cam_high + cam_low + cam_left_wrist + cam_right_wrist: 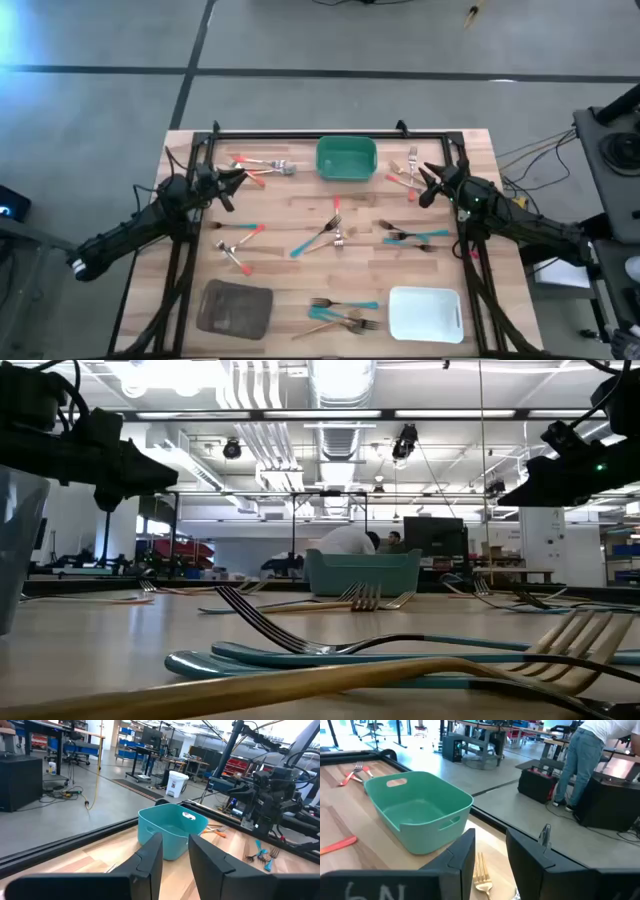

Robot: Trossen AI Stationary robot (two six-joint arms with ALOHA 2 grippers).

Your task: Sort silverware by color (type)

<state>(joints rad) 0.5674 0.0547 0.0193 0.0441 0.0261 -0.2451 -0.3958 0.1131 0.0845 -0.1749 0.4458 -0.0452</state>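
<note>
Two grippers up at the far end of the table, one each side of the green bin (346,159), both clear of the wood.

Left gripper (240,178): fingers (150,857) parted by a narrow gap, nothing between them. Silverware nearest it: red-handled forks (262,164) just beyond the tips, toward the far rail, not touching. Another red-handled pair (238,230) lies behind the gripper, nearer the grey tray (234,307).

Right gripper (428,187): fingers (461,851) parted, gap slightly wider, nothing held. A gold fork (481,872) lies on the wood directly under the gap between the fingers, tines away from the wrist; contact not seen. More gold and red pcs (405,170) just beyond the tips toward the far corner. Teal-handled forks (410,235) lie behind this gripper, toward the white tray (425,313).

Mid-table, between the two arms: crossed teal and red forks (325,233), well apart from both grippers. Near edge, between the two trays: teal and gold forks (345,314), farthest from both.

Green bin looks empty in both wrist views.

A person (585,750) stands in the room beyond the table, off to the right gripper's side.
</note>
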